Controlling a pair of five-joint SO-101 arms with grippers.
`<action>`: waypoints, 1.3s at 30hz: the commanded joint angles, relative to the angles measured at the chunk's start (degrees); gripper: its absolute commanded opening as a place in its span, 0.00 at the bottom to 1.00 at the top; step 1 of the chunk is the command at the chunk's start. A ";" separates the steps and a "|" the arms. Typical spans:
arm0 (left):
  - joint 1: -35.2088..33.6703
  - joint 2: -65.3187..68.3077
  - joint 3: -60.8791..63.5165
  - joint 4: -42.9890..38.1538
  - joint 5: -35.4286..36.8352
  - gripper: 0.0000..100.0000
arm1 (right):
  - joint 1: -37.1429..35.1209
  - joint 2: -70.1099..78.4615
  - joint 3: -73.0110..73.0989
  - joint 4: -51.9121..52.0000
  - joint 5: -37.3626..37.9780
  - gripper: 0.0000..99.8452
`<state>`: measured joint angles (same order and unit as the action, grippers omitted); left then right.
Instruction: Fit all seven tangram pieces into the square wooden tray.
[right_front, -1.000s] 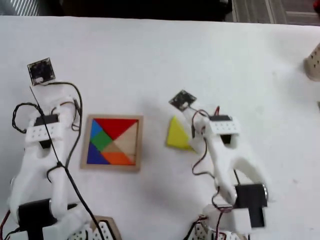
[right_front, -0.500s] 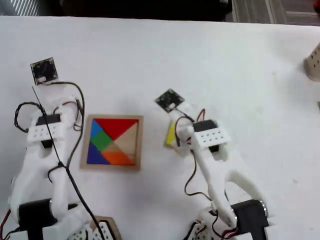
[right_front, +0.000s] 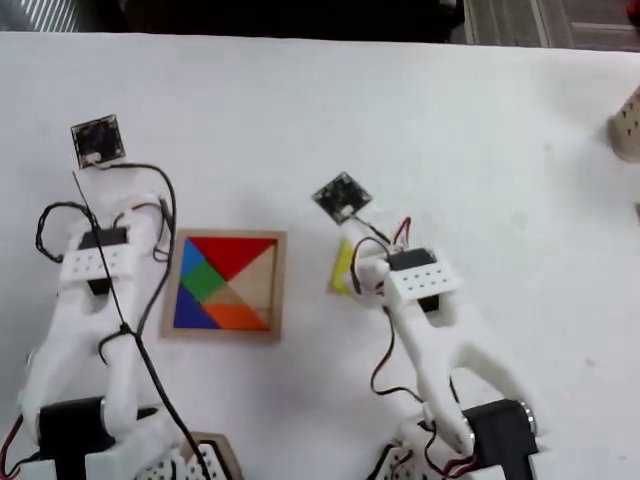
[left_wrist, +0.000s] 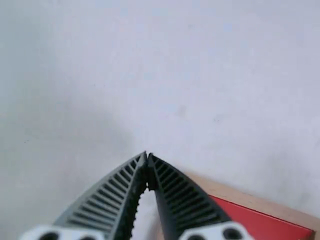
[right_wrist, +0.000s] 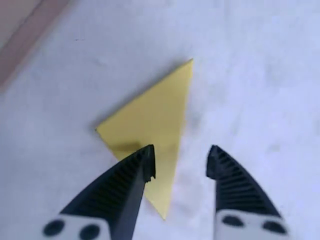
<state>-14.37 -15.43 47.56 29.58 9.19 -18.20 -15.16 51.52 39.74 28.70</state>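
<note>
Right arm has swung over the last loose piece

The right pincer hangs released, its jaws spread, one tip over the yellow triangle and the other over bare bench just past the piece's edge. A second ago this arm stood off to the triangle's far side and the whole piece showed from above. Now the arm covers most of it, and only a yellow sliver peeks out beside the tray's right rim. The triangle itself seems not to have shifted. It lies flat, just beside the tray and apart from it. The left pincer is clenched on nothing, near a corner of the tray, and that arm has barely stirred. The tray holds coloured pieces, and the pale triangular area at its right side is probably the open slot. A grasp looks imminent, though the flat piece may slip
</note>
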 joint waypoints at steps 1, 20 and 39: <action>1.10 -0.31 -0.88 -1.49 -0.79 0.03 | -4.00 -2.42 -1.14 2.77 -0.18 0.24; 1.01 -0.31 -0.79 -1.32 -0.79 0.03 | -6.99 12.97 -14.15 13.14 -5.71 0.25; 0.75 -0.40 -0.70 -1.32 -0.79 0.03 | 6.46 18.15 -19.43 13.32 -7.65 0.02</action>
<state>-14.20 -15.43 47.56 29.58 9.19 -15.30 2.33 35.34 52.92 21.58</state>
